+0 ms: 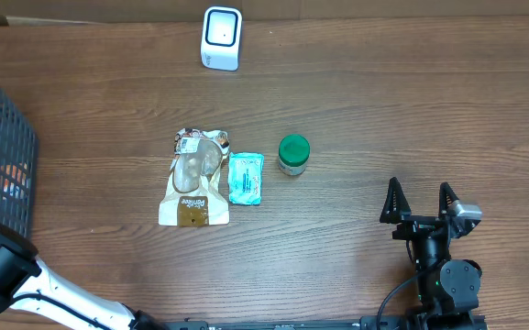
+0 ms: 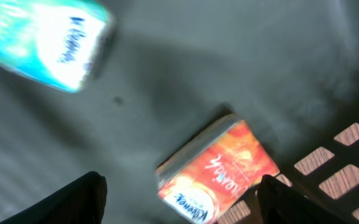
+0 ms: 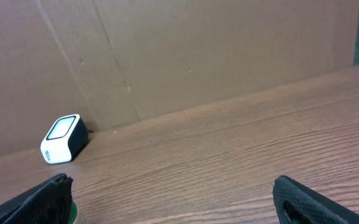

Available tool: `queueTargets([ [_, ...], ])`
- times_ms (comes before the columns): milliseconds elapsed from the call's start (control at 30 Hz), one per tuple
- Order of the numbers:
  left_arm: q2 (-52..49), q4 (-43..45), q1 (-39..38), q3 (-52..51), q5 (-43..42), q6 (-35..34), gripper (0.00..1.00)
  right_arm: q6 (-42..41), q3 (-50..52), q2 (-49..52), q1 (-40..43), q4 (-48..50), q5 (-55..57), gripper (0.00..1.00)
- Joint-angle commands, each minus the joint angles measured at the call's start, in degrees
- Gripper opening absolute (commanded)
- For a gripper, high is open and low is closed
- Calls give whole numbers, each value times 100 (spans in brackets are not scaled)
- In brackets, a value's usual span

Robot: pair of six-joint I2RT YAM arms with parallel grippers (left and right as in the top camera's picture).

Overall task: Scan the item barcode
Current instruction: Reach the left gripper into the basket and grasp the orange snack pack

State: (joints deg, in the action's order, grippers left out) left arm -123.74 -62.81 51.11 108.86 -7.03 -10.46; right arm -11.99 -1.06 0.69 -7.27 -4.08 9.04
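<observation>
Reaching into the black mesh basket [image 1: 3, 137] to pick a thing to scan

Left pincer [image 2: 180, 182] hangs just over the flat orange tissue pack [image 2: 219, 165] on the basket floor, with its two fingers apart, one on each side of the pack, not squeezing it. I think this is the pick-up step: next it must go lower, close on the pack, lift it out and show its stripes to the small white box scanner [image 1: 221, 38] far across the brown wooden table [image 1: 383, 101]. Right pincer [image 1: 420, 197] sits wide apart, holding nothing
</observation>
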Motion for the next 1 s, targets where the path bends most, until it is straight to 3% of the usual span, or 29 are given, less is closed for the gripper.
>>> queueTargets([
  [0, -76, 201, 22, -380, -400, 236, 80, 20, 59, -39, -22, 28, 35, 100],
  [367, -76, 1163, 24, -1419, -396, 518, 78, 20, 59, -39, -22, 28, 35, 100],
  [500, -76, 1342, 24, -1716, -334, 579, 62, 20, 59, -39, -22, 28, 35, 100],
  [667, -74, 1270, 24, -1738, -310, 579, 20, 20, 59, -39, -22, 28, 35, 100],
  [700, -74, 1180, 24, -1720, -310, 579, 7, 20, 59, -39, -22, 28, 35, 100],
  [967, 302, 890, 26, -1707, -310, 369, 4, 20, 59, -39, -22, 28, 35, 100],
])
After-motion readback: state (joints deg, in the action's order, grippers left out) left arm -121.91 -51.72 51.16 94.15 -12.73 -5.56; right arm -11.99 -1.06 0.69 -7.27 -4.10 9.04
